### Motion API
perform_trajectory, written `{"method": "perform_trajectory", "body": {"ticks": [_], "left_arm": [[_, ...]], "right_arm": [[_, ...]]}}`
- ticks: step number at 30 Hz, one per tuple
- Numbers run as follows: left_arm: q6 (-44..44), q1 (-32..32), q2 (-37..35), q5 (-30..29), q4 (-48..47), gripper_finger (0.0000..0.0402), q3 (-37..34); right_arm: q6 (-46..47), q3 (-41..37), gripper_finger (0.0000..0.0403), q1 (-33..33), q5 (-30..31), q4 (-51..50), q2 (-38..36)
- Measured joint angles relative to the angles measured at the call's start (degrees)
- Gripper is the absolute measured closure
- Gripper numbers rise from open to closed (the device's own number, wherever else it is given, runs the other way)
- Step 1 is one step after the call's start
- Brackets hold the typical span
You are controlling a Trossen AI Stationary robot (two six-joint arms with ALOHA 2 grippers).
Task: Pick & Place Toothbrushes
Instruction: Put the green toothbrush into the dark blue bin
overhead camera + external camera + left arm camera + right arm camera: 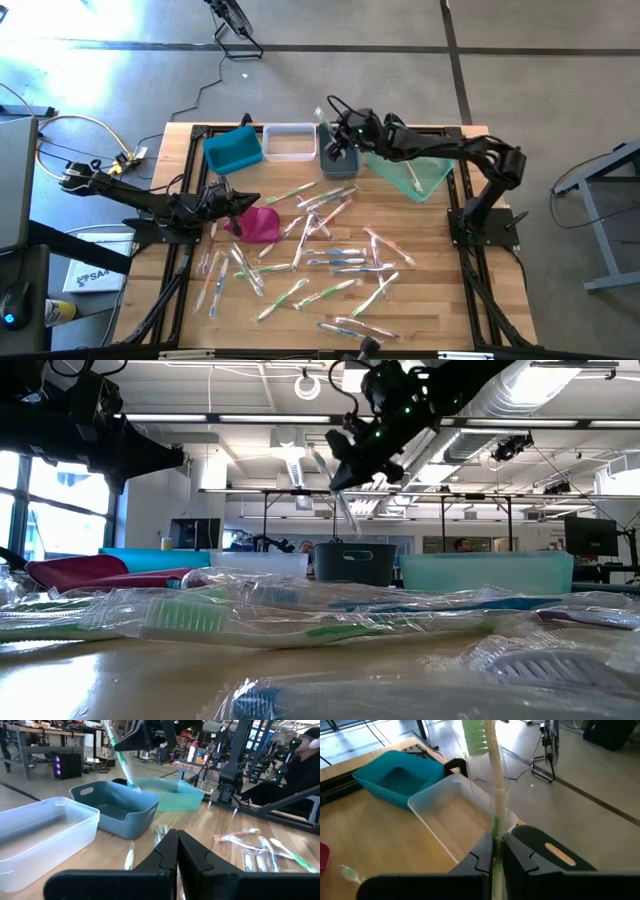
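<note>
Toothbrushes [330, 262], some two dozen in clear wrappers, lie scattered over the near and middle part of the bench [430, 320], several overlapping and a few close to its front edge; most of the sorting therefore appears still to be done. Nearer the left side, the left tool [222, 203] hangs still above the bench with its fingers clenched on nothing, just beside a magenta pouch [262, 224]. Farther back, the right tool [340, 140] is clamped on one green toothbrush [492, 780], held roughly upright above the grey bin [337, 162]. This bin stands in the back row between the clear bin [289, 142] and the tilted pale teal bin [415, 172], where one brush already seems to lie; the blue bin [234, 149] ends the row on the left. Judged from this, the held brush is about to be dropped. Open bench is scarce among the brushes, and the air above the bins is partly taken up by the right tool.
</note>
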Motion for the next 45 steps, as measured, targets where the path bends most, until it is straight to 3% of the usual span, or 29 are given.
{"method": "perform_trajectory", "body": {"ticks": [9, 31, 37, 45], "left_arm": [[0.00, 0.00, 0.00, 0.02, 0.04, 0.0402, 0.00], [0.00, 0.02, 0.00, 0.17, -0.05, 0.0402, 0.00], [0.00, 0.00, 0.00, 0.17, -0.05, 0.0402, 0.00], [-0.02, 0.02, 0.00, 0.15, -0.07, 0.0402, 0.00]], "right_arm": [[5.21, 0.01, 0.0388, -3.07, -5.23, -1.33, 3.60], [8.88, 0.01, 0.0381, -4.14, -5.96, -9.88, 4.06], [8.39, 0.01, 0.0353, -3.84, 0.68, -10.00, 4.06], [7.14, 0.01, 0.0284, -3.88, 1.05, -10.55, 4.06]]}}
